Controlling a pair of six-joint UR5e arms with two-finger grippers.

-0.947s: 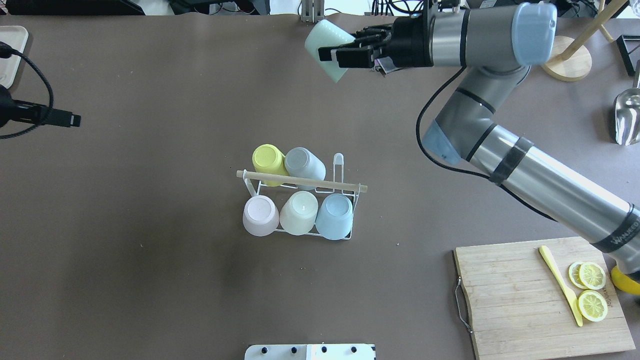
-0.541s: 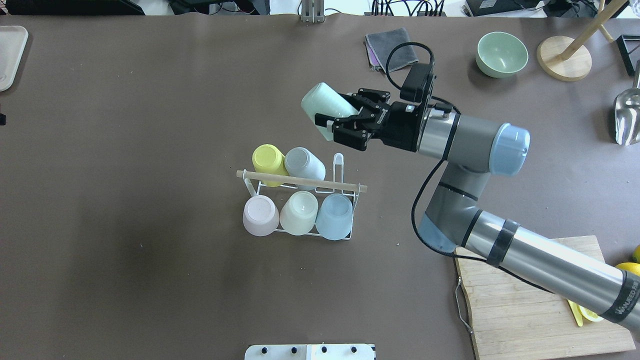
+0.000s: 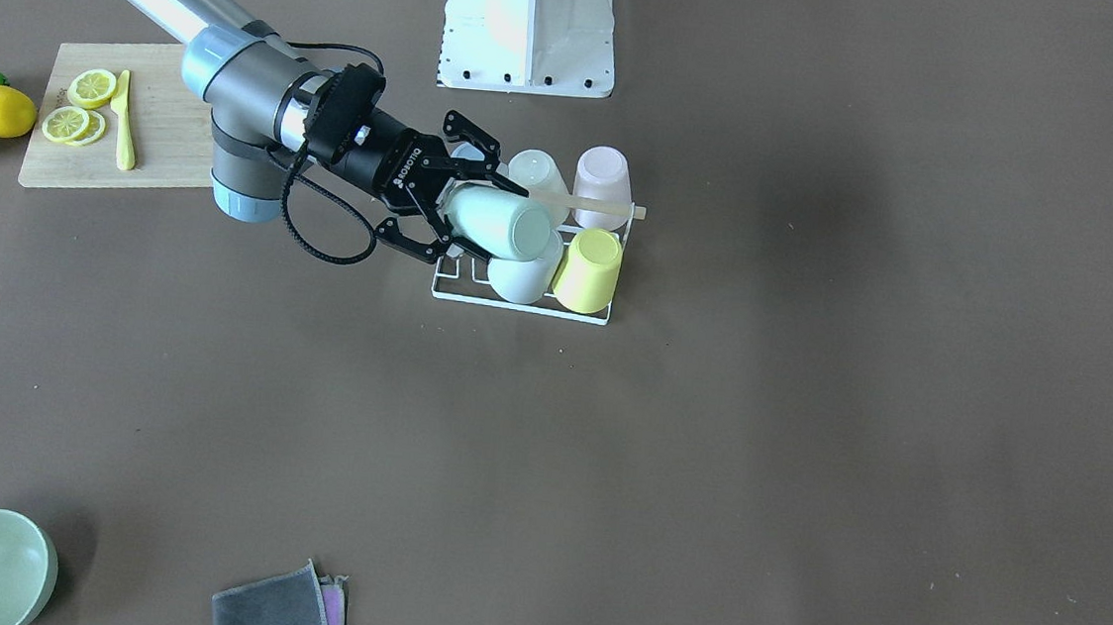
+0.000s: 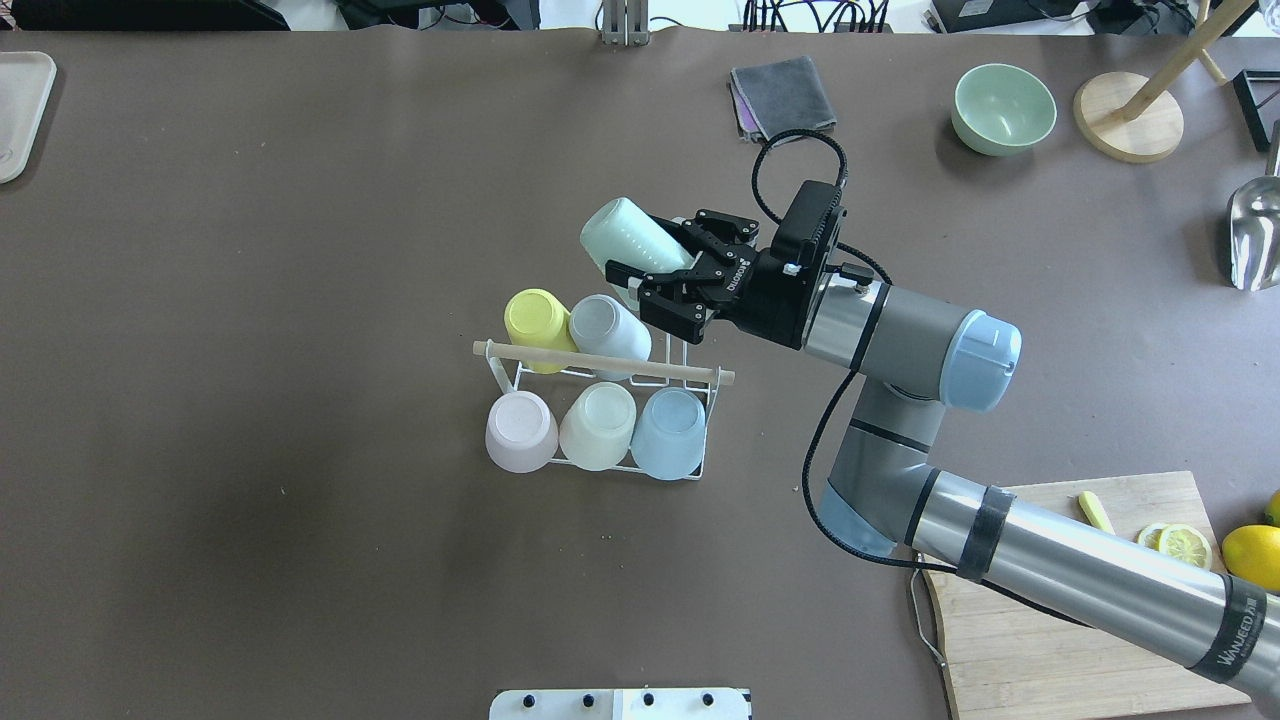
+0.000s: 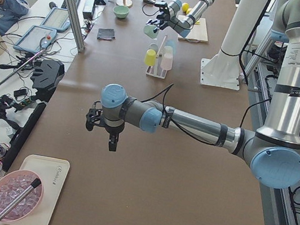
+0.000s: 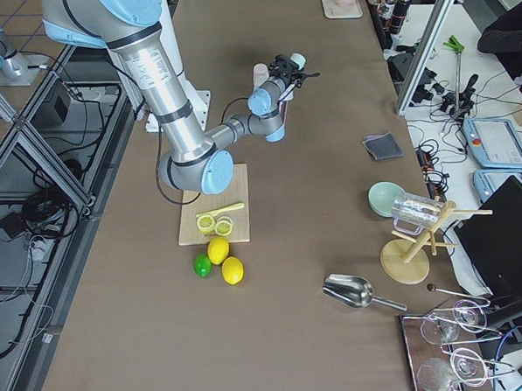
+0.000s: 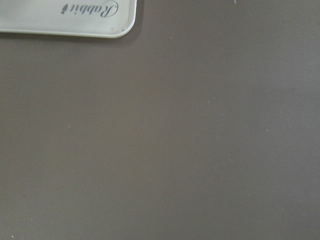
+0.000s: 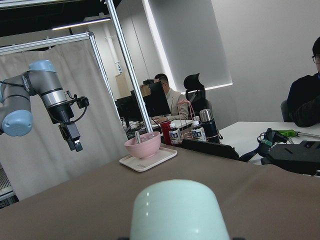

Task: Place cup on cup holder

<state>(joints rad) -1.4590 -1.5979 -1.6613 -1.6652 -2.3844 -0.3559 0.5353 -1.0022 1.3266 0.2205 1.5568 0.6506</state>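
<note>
My right gripper (image 4: 652, 262) is shut on a mint green cup (image 4: 628, 236), which it holds tilted in the air. The cup hangs just above the back right corner of the cup holder (image 4: 600, 361), a white wire rack with a wooden rod across its top. From the front, the cup (image 3: 502, 224) hangs over the rack's (image 3: 517, 305) empty corner, with the gripper (image 3: 460, 217) to the left of it. Several upturned cups sit on the prongs, among them a yellow one (image 4: 533, 317) and a pink one (image 4: 520, 430). My left gripper (image 5: 103, 129) hovers far off over the table's left end; it is open.
A cutting board (image 4: 1050, 640) with lemon slices and a yellow knife lies at the front right under my right arm. A green bowl (image 4: 1003, 108), a grey cloth (image 4: 782, 95), a wooden stand (image 4: 1130, 125) and a metal scoop (image 4: 1255, 235) sit at the back right. A white tray (image 7: 65, 17) lies at the left end.
My right arm has carried the mint cup from the table's far edge toward me, down close to the rack. The left gripper has drawn back out of the overhead view.
</note>
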